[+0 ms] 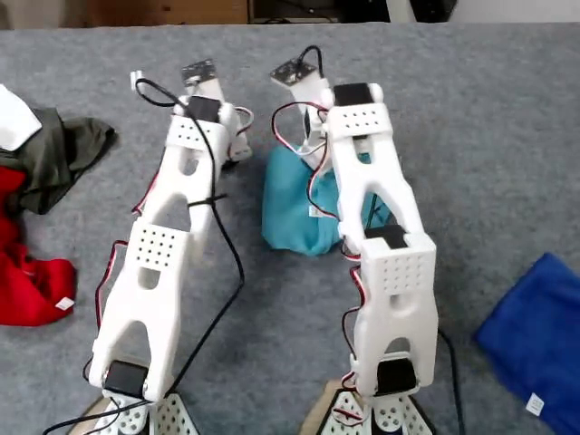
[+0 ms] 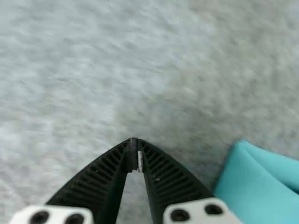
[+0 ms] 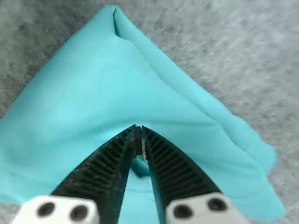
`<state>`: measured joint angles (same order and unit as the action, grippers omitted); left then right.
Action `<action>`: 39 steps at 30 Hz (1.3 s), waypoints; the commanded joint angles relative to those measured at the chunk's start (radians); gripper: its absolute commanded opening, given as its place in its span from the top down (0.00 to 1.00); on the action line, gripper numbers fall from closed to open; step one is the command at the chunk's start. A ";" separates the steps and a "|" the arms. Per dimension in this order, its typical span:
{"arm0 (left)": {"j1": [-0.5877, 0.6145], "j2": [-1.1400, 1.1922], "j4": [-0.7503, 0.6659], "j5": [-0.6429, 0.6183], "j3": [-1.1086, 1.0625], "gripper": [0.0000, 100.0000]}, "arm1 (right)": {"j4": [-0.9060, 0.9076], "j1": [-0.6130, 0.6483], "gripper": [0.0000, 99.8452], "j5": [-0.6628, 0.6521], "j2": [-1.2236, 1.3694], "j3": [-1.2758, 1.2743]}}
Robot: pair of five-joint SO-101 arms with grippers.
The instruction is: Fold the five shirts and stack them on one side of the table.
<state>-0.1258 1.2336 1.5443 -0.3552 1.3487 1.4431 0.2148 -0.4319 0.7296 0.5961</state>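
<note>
A teal shirt (image 1: 290,213) lies folded in the middle of the grey table, partly under the right arm. In the right wrist view, my right gripper (image 3: 138,127) is shut over the teal shirt (image 3: 93,93). Creases run to its tips, but no fabric is pinched between them. My left gripper (image 2: 134,140) is shut with nothing in it, low over bare carpet just beside the teal shirt's edge (image 2: 261,182). At the left edge lie a dark green shirt (image 1: 63,154), a red shirt (image 1: 32,276) and a white shirt (image 1: 14,118). A blue shirt (image 1: 535,340) lies at the right edge.
The grey carpeted table (image 1: 471,118) is bare at the back and at the right rear. Both arms' bases stand at the front edge, and loose cables hang along the arms.
</note>
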 commanded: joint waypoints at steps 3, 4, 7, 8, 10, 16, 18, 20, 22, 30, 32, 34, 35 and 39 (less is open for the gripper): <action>0.048 -0.007 0.023 0.002 0.052 0.98 | 0.028 0.010 1.00 -0.008 0.061 0.035; 0.048 -0.007 0.021 0.002 0.052 0.98 | 0.046 0.010 1.00 -0.008 0.065 0.038; 0.048 -0.007 0.021 0.002 0.052 0.98 | 0.121 0.010 1.00 -0.008 0.065 0.059; 0.046 -0.007 0.021 0.002 0.052 0.98 | 0.155 0.010 1.00 -0.008 0.065 0.077; 0.044 -0.007 0.021 0.002 0.052 0.98 | 0.213 0.008 1.00 -0.008 0.068 0.120; 0.043 -0.007 0.021 0.002 0.052 0.98 | 0.310 -0.030 1.00 -0.009 0.065 0.188; 0.043 -0.007 0.021 0.003 0.052 0.98 | 0.328 -0.039 1.00 -0.009 0.065 0.189; 0.044 -0.007 0.021 0.003 0.052 0.98 | 0.338 -0.047 1.00 -0.021 0.067 0.183; 0.046 -0.007 0.021 0.003 0.052 0.98 | 0.336 -0.064 1.00 -0.023 0.065 0.157; 0.046 -0.007 0.020 0.003 0.052 0.98 | 0.336 -0.148 1.00 -0.061 -0.010 0.039; 0.046 -0.007 0.018 0.003 0.052 0.98 | 0.336 -0.163 1.00 -0.074 -0.056 -0.015; 0.046 -0.007 0.008 0.003 0.051 0.98 | 0.333 -0.173 1.00 -0.092 -0.105 -0.081; 0.046 -0.007 0.008 0.003 0.052 0.98 | 0.331 -0.176 1.00 -0.098 -0.131 -0.119; 0.046 -0.007 0.008 0.003 0.052 0.98 | 0.315 -0.189 1.00 -0.126 -0.249 -0.269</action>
<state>-0.1059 1.2352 1.5612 -0.3537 1.3594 1.7637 0.0552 -0.5393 0.6176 0.4074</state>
